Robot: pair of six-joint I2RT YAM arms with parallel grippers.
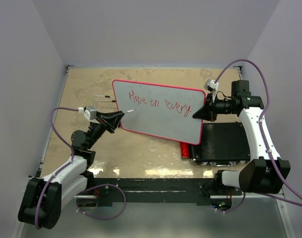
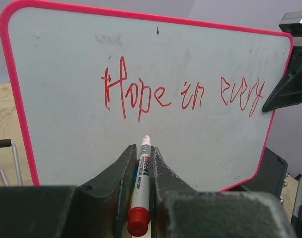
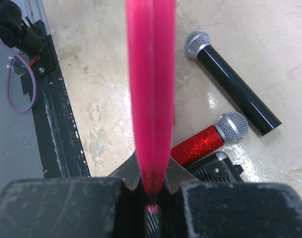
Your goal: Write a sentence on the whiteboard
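We see a mottled beige table (image 1: 91,94) closed in by plain pale walls (image 1: 156,29). On it lie a black ribbed case (image 1: 223,144), a red glitter microphone (image 3: 198,146) touching the case's corner, and a black microphone (image 3: 235,87) a little apart.

The whiteboard (image 1: 156,124) is off the table, held up on edge. Its long axis runs left to right across the top view, sloping nearer on the right. Its written face is turned toward the left arm. The right gripper (image 1: 198,113) is clamped on the board's right edge, with the red frame between its fingers. The sentence (image 2: 183,94) is one red line, "Hope in every", running along the long axis.

The left gripper (image 1: 122,118) is closed on a marker (image 2: 141,173) whose tip points at the board just below "Hope". We cannot tell whether the tip touches.
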